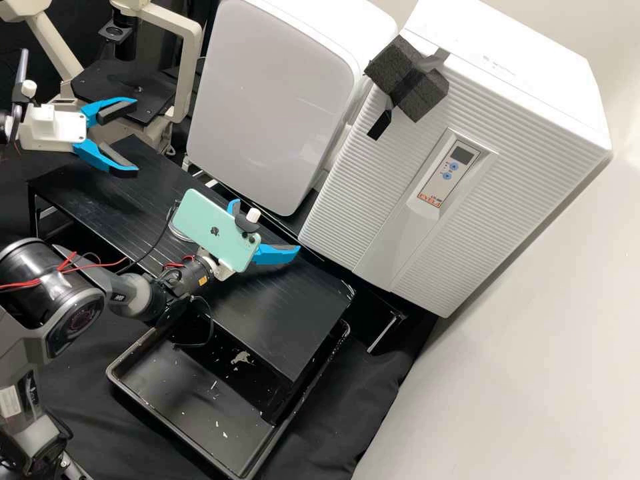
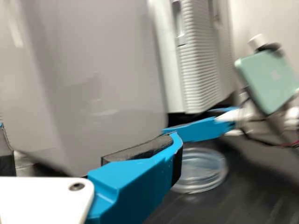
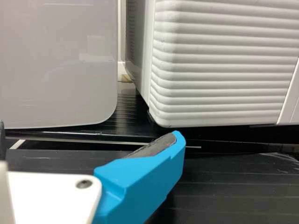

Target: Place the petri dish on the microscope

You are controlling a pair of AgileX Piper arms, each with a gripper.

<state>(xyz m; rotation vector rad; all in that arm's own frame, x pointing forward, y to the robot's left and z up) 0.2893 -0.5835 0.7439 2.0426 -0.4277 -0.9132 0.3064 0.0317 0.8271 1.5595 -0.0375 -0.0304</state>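
My left gripper is open over the bench's far left part, beside the microscope with its black stage. My right gripper stands open over the middle, partly covered by a mint-green phone on its wrist. In the left wrist view, the clear round petri dish lies flat on the black surface, partly behind a finger of the left gripper. Just left of the phone, a clear curved rim shows, apparently the dish. Nothing is between the fingers of the right gripper.
A smooth white cabinet and a ribbed white unit line the back of the black bench. A black tray with pale scraps sits below its near edge. Cables hang by the right arm.
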